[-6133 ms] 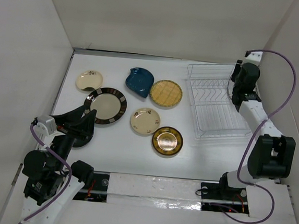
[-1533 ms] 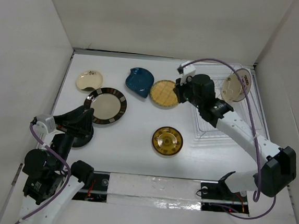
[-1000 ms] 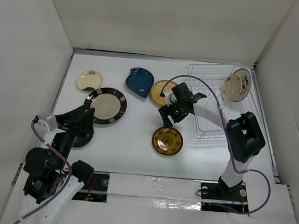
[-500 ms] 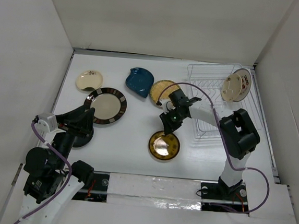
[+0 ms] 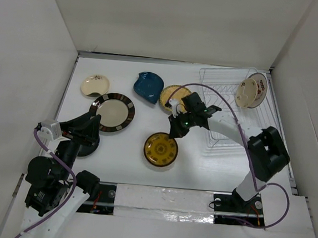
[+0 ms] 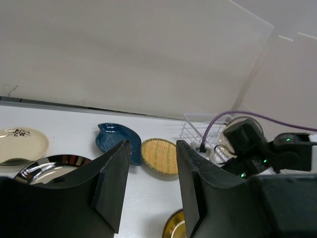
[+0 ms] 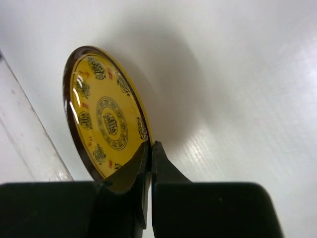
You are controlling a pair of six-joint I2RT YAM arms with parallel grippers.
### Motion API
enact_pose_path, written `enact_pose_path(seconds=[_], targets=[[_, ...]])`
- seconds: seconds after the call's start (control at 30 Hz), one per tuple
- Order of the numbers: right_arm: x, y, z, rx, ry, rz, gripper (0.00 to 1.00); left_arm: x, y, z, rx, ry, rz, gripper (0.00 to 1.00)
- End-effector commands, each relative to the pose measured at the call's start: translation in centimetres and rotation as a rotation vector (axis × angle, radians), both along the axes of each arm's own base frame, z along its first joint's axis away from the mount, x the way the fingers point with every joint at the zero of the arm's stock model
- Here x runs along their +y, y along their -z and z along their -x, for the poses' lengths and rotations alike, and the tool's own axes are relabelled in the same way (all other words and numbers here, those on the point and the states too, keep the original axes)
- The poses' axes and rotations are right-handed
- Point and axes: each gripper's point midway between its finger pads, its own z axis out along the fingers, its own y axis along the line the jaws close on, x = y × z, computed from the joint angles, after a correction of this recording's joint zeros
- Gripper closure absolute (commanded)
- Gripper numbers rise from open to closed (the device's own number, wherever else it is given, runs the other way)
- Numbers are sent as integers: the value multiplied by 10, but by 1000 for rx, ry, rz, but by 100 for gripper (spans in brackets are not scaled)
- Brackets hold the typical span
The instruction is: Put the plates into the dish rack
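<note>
OK, left to right. Left gripper (image 6: 152,148) is by the near-left corner, jaws apart, nothing in them. The small cream floral plate (image 5: 95,85) lies flat toward the far-left corner, with the brown-rimmed cream plate (image 5: 112,112) just nearer than it. The blue leaf-shaped plate (image 5: 148,86) and the yellow woven-look plate (image 5: 172,95) are mid-table toward the far edge, the woven one partly under the right arm.

The gold dark-rimmed plate (image 5: 161,149) is mid-table toward the near edge, tipped up. Right gripper (image 7: 150,148) is clamped shut on its rim. Can't tell if the lower rim touches the table.

The white wire dish rack (image 5: 226,111) is at the far-right corner, with two cream patterned plates (image 5: 250,90) leaning at its far-right end.

Risks:
- It's a thin pinch on a glossy rim, so the plate could pivot or slip out on the carry.
- The swing to the rack passes the woven plate and could clip it.
- A tilted plate may catch a tine instead of dropping into a slot.
</note>
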Motion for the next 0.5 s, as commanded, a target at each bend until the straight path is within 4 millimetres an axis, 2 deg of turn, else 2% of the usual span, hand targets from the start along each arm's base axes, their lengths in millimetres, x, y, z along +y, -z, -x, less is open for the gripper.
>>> enact_pose_path(seconds=[0.0,0.03,0.07,0.13,0.17,0.2,0.23,0.27,0.3,0.33,0.4,0.43,0.47], targets=[[14,-80,-36,-207,67,-209,100,0,-9,0,-23,1,18,61],[13,-95,-44,-249,90,-244,100,0,-9,0,-23,1,18,61],[6,-118,-53,-299,126,-282,100,0,-9,0,-23,0,17,61],[-6,-144,-76,-368,252,-311,100,0,-9,1,-24,1,19,61],[-18,-158,-89,-409,314,-321,100,0,-9,1,-25,2,18,61],[-28,-181,-95,-449,384,-356,100,0,-9,1,-26,2,19,61],[-46,-198,-114,-526,502,-347,100,0,-10,1,-29,2,19,61],[-59,-211,-123,-567,573,-352,100,0,-10,1,-29,2,20,61],[-79,-224,-134,-605,665,-360,100,1,-10,2,-29,2,20,61],[-112,-249,-146,-714,834,-340,100,1,-11,3,-33,2,22,61],[-162,-267,-159,-792,1046,-299,100,1,-10,2,-31,2,22,61],[-193,-279,-161,-851,1190,-252,100,1,-10,3,-34,4,23,61],[-213,-284,-162,-882,1274,-209,100,1,-10,3,-34,5,20,61]])
